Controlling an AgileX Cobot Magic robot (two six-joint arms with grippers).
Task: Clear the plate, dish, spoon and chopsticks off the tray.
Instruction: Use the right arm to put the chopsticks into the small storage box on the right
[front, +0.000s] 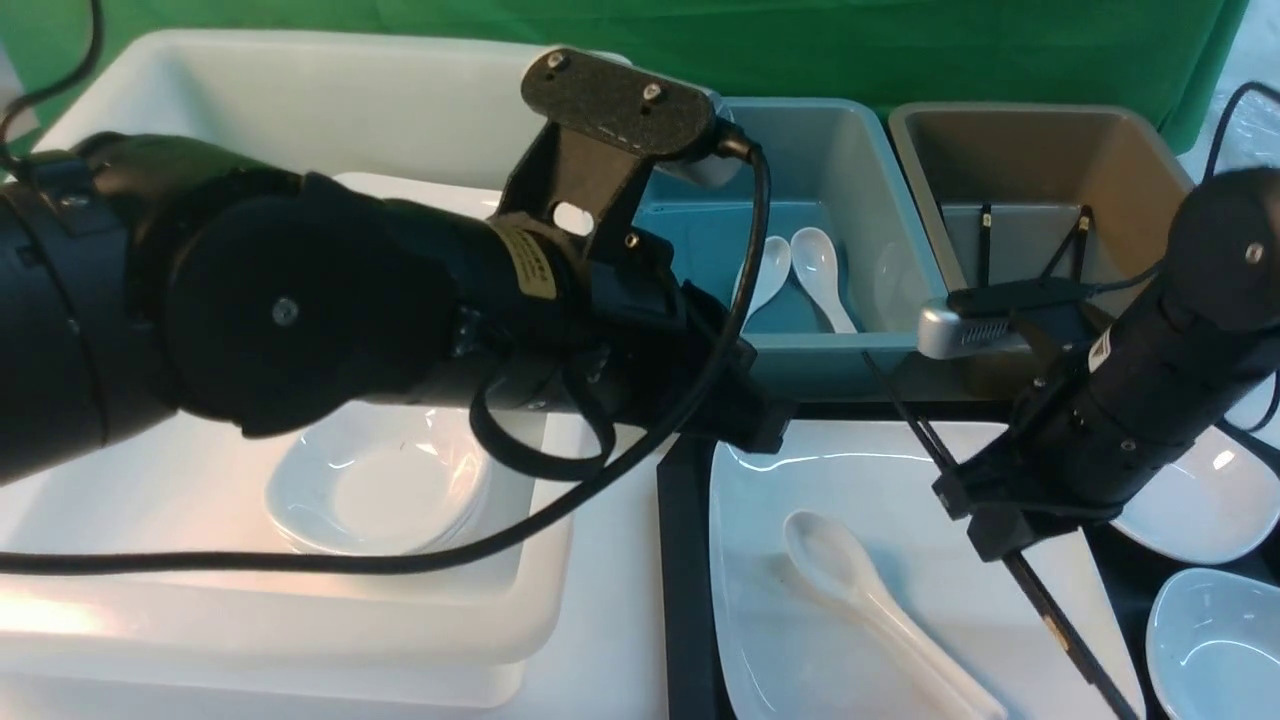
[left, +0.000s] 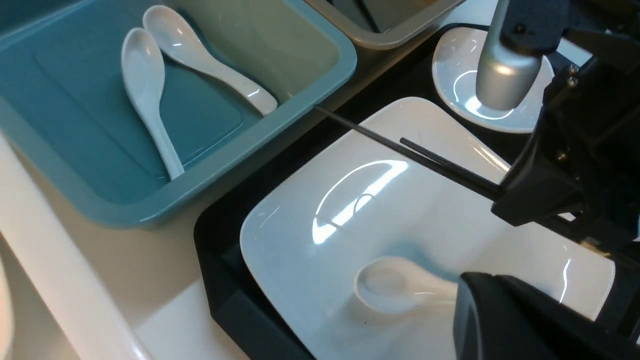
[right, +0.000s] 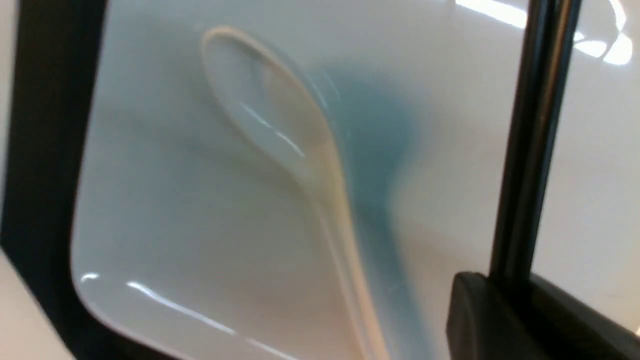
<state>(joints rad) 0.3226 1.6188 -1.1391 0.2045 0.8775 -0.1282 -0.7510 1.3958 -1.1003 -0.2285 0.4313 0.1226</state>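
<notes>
The tray (front: 685, 560) lay on the tabletop (front: 610, 620) just in front of the tubs. It carried the plate (front: 760, 640), which covered most of its visible floor. The spoon (front: 860, 585) lay in the plate, bowl upward, with its handle pointing back toward the robot. To the right of the plate, also on the tray, sat a far dish (front: 1200, 500) and a near dish (front: 1210, 640), both small and white.

The right hand (front: 1000, 530) was clenched on the chopsticks (front: 1065, 630) partway along their length, above the right part of the plate. The pair ran slantwise, with the far tips reaching toward the near rim of the blue tub (front: 850, 350).

That tub held two white spoons (front: 800, 270) side by side. The brown tub (front: 1010, 115) beside it held black sticks (front: 985, 240) lying on its floor. The big white tub (front: 300, 60) on the left held a round white dish (front: 380, 490) stacked on others like it.

The left arm (front: 300, 310) stretched across the white tub and hid much of it. The left hand (front: 760, 425) hung over the far left corner of the plate; it was clenched. A silver camera (front: 970, 330) on the right wrist covered part of the brown tub's near wall. A green cloth (front: 800, 40) hung behind everything.
</notes>
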